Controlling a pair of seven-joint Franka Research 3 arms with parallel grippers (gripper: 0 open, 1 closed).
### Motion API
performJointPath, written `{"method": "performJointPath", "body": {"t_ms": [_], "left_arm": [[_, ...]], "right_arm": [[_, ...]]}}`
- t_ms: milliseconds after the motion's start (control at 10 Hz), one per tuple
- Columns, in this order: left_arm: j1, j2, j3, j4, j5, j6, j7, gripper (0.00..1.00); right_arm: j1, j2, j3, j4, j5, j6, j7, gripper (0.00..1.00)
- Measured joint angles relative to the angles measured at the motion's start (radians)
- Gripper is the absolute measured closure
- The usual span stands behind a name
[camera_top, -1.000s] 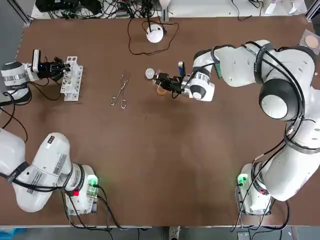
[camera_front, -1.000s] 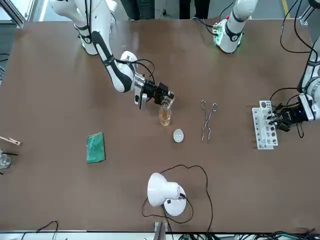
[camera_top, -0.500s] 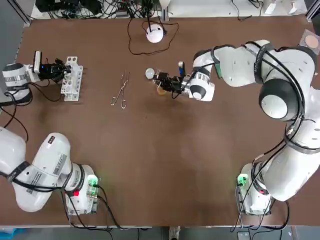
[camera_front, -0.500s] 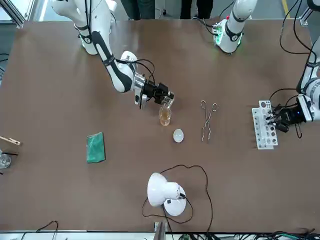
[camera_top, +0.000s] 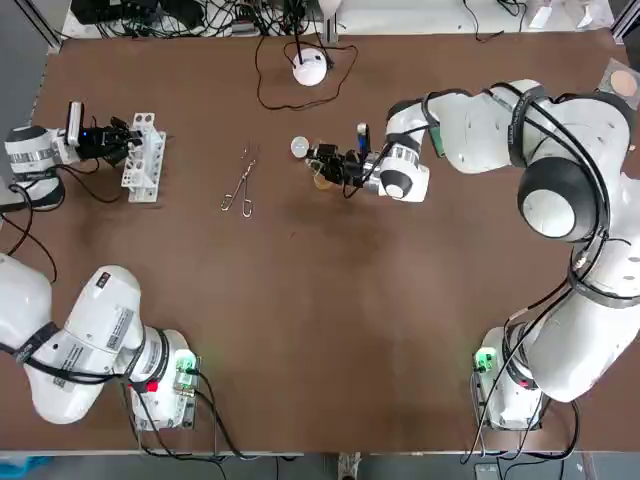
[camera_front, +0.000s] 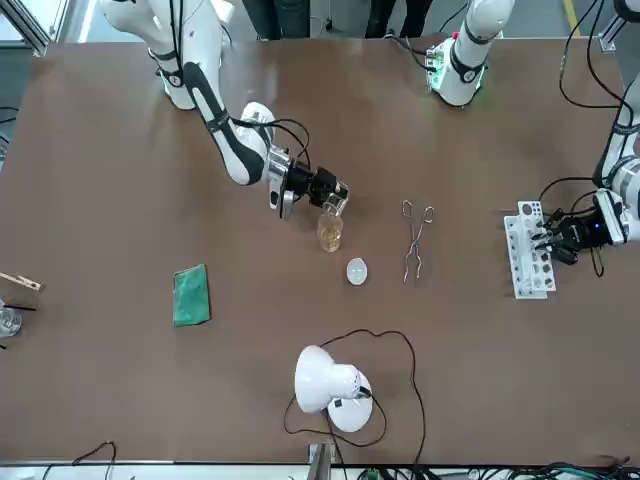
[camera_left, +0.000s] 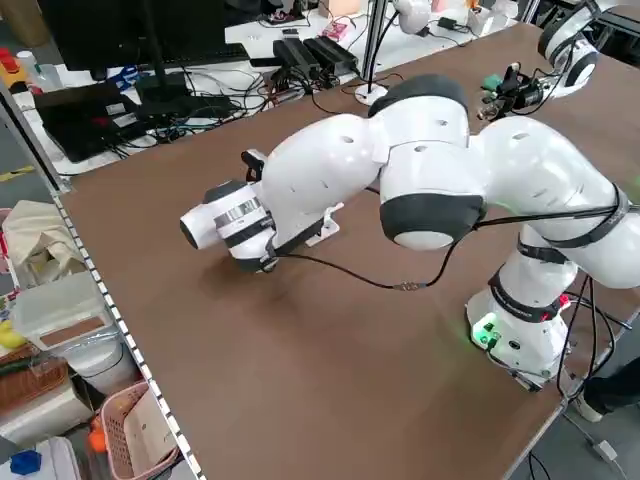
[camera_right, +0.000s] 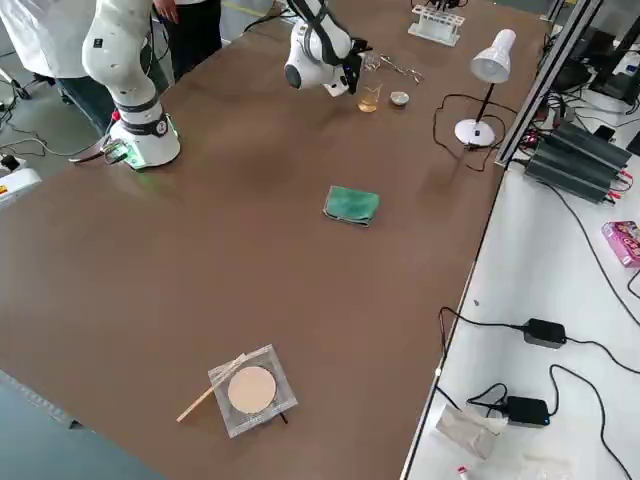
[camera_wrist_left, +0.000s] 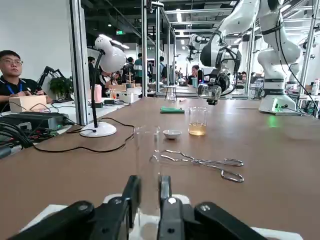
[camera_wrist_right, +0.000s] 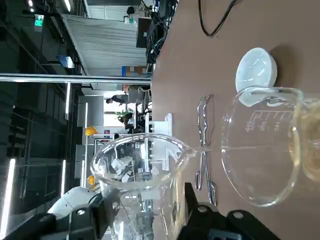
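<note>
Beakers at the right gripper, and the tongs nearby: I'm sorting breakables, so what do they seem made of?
The held beaker in the right gripper and the standing beaker with amber liquid look like clear glossy glass, see-through with printed marks on the standing one; clear plastic is possible. The tongs look like metal: thin, grey, shiny.

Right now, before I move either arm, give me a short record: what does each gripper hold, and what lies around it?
right gripper: shut on small beaker, tipped, spout toward amber beaker
amber beaker: upright on table, a little amber liquid inside
left gripper: shut on tube, upright at rack
near amber beaker: dish, tongs
farther off: lamp, sponge
</note>
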Motion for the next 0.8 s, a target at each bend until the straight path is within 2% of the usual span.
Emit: {"method": "performJointPath", "body": {"t_ms": [200, 300, 400, 500, 800], "left_arm": [[0.0, 0.0, 0.001, 0.003, 0.0, 0.0, -0.004, 0.68], [0.0, 0.0, 0.001, 0.004, 0.0, 0.0, -0.02, 0.53], [0.0, 0.0, 0.001, 0.005, 0.0, 0.0, -0.033, 0.44], [0.0, 0.0, 0.001, 0.008, 0.0, 0.0, -0.035, 0.4], [0.0, -0.012, 0.001, 0.025, 0.0, 0.0, -0.04, 0.0]], "right_arm": [[-0.001, 0.0, 0.0, 0.0, -0.001, 0.0, 0.002, 0.41], [-0.002, 0.0, 0.0, 0.0, -0.002, 0.0, 0.008, 0.41], [-0.003, 0.0, -0.001, 0.0, -0.005, 0.0, 0.02, 0.41], [-0.004, 0.0, -0.001, 0.0, -0.006, 0.0, 0.026, 0.41], [-0.008, 0.0, -0.002, 0.0, -0.007, 0.0, 0.04, 0.41]]}}
